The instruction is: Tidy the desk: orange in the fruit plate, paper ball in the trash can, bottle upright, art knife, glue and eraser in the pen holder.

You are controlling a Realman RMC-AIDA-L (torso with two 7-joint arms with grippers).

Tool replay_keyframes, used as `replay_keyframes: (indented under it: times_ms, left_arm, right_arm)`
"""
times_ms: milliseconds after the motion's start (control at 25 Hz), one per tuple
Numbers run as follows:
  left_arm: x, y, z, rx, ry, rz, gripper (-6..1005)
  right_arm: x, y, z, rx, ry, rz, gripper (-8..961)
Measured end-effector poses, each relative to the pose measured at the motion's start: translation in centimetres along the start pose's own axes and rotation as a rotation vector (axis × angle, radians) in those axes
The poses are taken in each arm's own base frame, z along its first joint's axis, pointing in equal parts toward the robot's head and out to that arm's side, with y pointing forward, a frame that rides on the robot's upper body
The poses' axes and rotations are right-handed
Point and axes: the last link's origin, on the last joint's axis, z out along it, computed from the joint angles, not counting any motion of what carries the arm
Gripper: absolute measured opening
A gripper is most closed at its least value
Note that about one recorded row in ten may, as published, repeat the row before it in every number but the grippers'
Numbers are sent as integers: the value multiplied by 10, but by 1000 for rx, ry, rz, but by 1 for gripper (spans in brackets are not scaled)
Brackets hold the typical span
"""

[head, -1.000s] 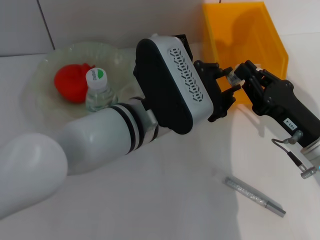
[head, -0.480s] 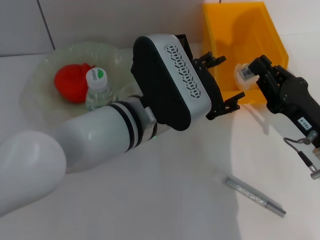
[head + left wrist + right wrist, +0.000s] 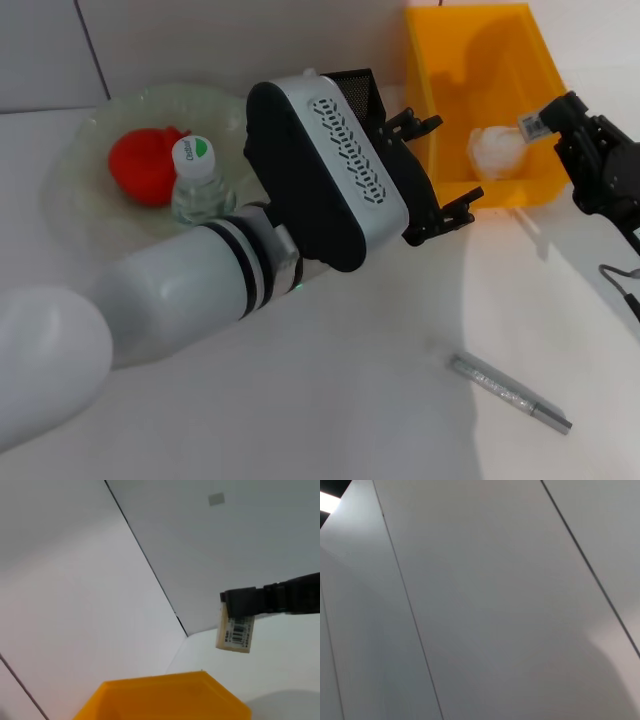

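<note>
**Eraser held over the bin's near corner**

Pinching the eraser point(image 3: 533, 124) between its fingertips, your right gripper point(image 3: 556, 118) hangs at the right side of the head view, raised above the near right corner of the trash can point(image 3: 455, 70). In the left wrist view you see the same eraser point(image 3: 235, 631) clamped at its upper edge, barcode label facing out, with the bin's orange-yellow rim point(image 3: 165, 700) below it and nothing touching the block but the black fingers.

Your left gripper point(image 3: 440, 160) sits just beside the bin's left wall, its jaws spread wide and holding nothing. That arm's bulky white-and-black wrist housing lies across the middle of the desk and hides most of the pen holder point(image 3: 352, 88); you see only the top of the black mesh behind it. So the left arm stands between the held eraser and the holder.

Inside the trash can lies the paper ball point(image 3: 496, 152), against the near wall and close below the eraser. Farther left, the bottle point(image 3: 199, 183) stands upright with its white cap up, at the near edge of the fruit plate point(image 3: 150, 103). The orange point(image 3: 145, 166) rests in the plate, touching or nearly touching the bottle. On the bare white desk point(image 3: 330, 400) in front of the right arm lies a slim silver pen-like tool point(image 3: 508, 393), well apart from everything else.
</note>
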Motion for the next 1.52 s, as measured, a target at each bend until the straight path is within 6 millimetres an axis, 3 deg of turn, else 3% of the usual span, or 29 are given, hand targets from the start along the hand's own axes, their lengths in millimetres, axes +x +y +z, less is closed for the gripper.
replay_keyframes:
  times_ms: [280,400,480,520,640,680,720,840,880,920,1000,1080,1120,1160,1240,1320,1400,1520]
  left_arm:
    - [33,2,-37,-15,117,-74,800]
    - [37,1,-41,-26,128,-78,799]
    - [47,-1,-60,-131,203,-107,798]
    - [47,-1,-60,-131,203,-107,798]
    - [48,-5,-84,-249,352,-169,797]
    - [41,-7,-97,-307,432,-201,797]
    - [41,-7,-97,-307,432,-201,797]
    - [14,-2,-112,-384,470,-240,796]
    - [0,3,-116,-407,468,-256,796]
    - [0,3,-116,-407,468,-256,796]
    - [-34,18,-127,-428,477,-299,795]
    - [-46,24,-132,-427,487,-327,795]
    - [-55,29,-136,-427,500,-349,794]
    - [-55,29,-136,-427,500,-349,794]
    - [-76,40,-144,-418,505,-401,794]
    - [-76,40,-144,-418,505,-401,793]
    - [-90,41,-146,-400,476,-428,793]
    - [-93,39,-146,-388,470,-435,792]
  right_arm:
    - [-26,-22,9,13,-41,-67,131]
    - [-30,-26,16,4,-38,-78,131]
    - [-34,-29,25,-10,-35,-93,131]
    - [-34,-29,25,-10,-35,-93,131]
    - [-38,-33,34,-24,-18,-104,132]
    - [-40,-35,41,-37,-8,-107,132]
    - [-40,-35,41,-37,-8,-107,132]
    - [-44,-35,55,-71,3,-127,132]
    - [-45,-36,69,-93,24,-146,132]
    - [-45,-36,69,-93,24,-146,132]
    - [-42,-36,86,-107,60,-164,131]
    - [-35,-34,113,-123,116,-189,131]
    - [-35,-34,113,-123,116,-189,131]
    - [-31,-34,124,-124,141,-195,131]
    - [-24,-32,143,-124,194,-209,131]
    - [-14,-27,165,-138,263,-234,131]
    - [-11,-25,171,-145,282,-240,131]
    - [-7,-21,183,-158,322,-249,131]
